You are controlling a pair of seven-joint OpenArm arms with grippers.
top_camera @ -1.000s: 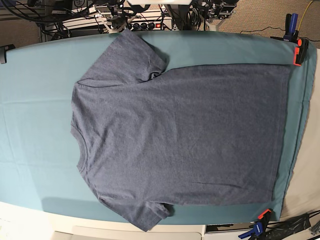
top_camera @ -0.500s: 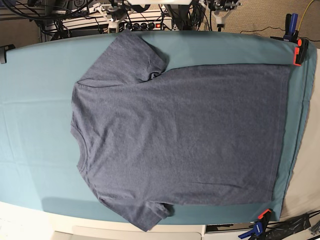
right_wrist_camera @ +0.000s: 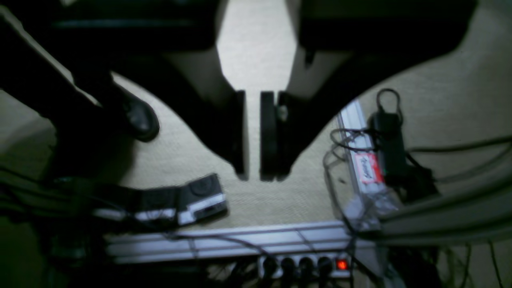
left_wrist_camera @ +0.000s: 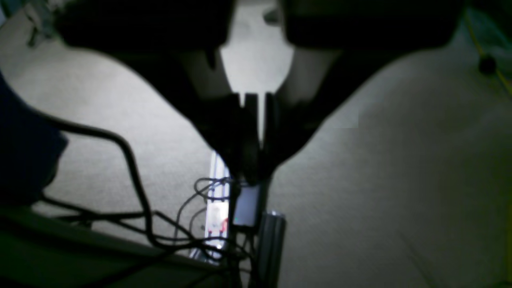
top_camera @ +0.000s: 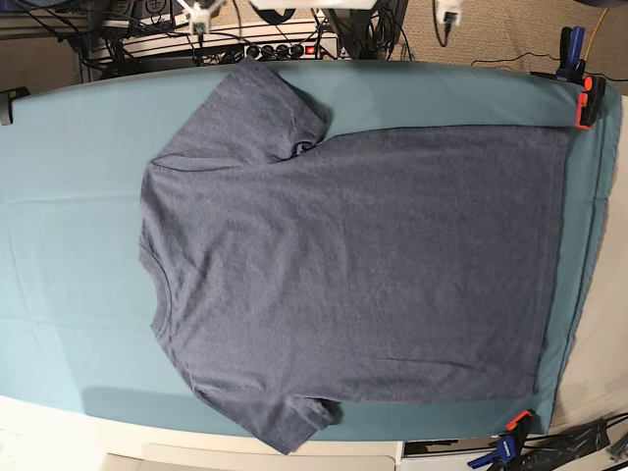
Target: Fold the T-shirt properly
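Note:
The T-shirt [top_camera: 353, 265] lies spread flat on the teal table cloth [top_camera: 69, 196], plain blue-grey side up. Its collar is at the left, its hem at the right, and one sleeve points to the far edge, the other to the near edge. No gripper shows over the table in the base view. In the left wrist view my left gripper [left_wrist_camera: 259, 138] is shut and empty, hanging over carpet and cables. My right gripper [right_wrist_camera: 254, 172] is shut to a narrow slit with nothing in it, above the floor behind the table. Neither wrist view shows the shirt.
Orange clamps [top_camera: 587, 101] [top_camera: 517, 422] pin the cloth at the right corners. Behind the far edge are cables and a power strip [right_wrist_camera: 304, 264]. A black cable loop [left_wrist_camera: 132, 160] hangs near the left gripper. A dark shoe [right_wrist_camera: 138, 116] stands on the carpet.
The arm parts at the top edge of the base view have drawn further back and apart. The T-shirt has not moved.

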